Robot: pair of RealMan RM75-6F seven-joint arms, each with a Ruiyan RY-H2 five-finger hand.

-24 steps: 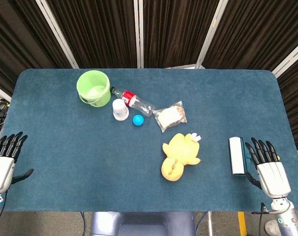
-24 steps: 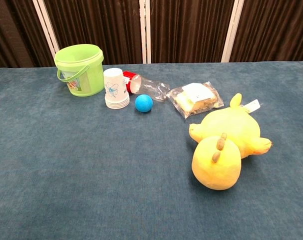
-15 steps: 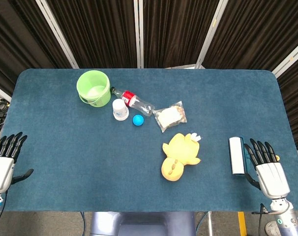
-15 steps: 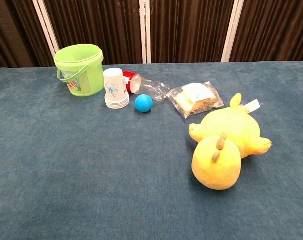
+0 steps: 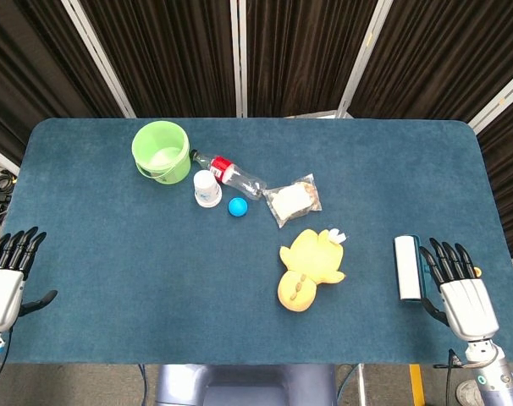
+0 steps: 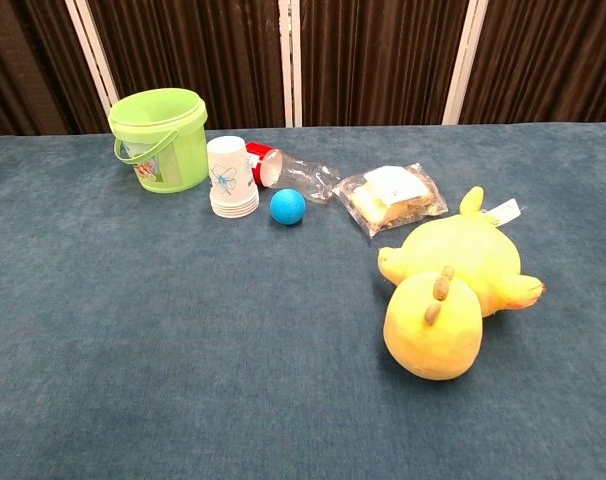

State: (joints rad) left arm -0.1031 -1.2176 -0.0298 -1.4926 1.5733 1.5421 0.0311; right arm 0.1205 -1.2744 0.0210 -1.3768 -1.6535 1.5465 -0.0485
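My left hand (image 5: 4, 283) hovers flat at the table's near left edge, fingers extended and apart, holding nothing. My right hand (image 5: 461, 292) hovers open at the near right edge, just right of a white and dark box (image 5: 406, 267) that it does not grip. A yellow plush toy (image 5: 308, 269) (image 6: 453, 292) lies on the blue table (image 5: 113, 245) between the hands, closer to the right one. Neither hand shows in the chest view.
At the back left stand a green bucket (image 5: 161, 151) (image 6: 161, 138), a stack of paper cups (image 5: 207, 189) (image 6: 231, 177), a lying plastic bottle (image 5: 228, 172) (image 6: 293, 171), a blue ball (image 5: 237, 206) (image 6: 288, 206) and a bagged sandwich (image 5: 293, 200) (image 6: 392, 195). Dark curtains hang behind.
My right hand has not moved. Everything else stays as it was.
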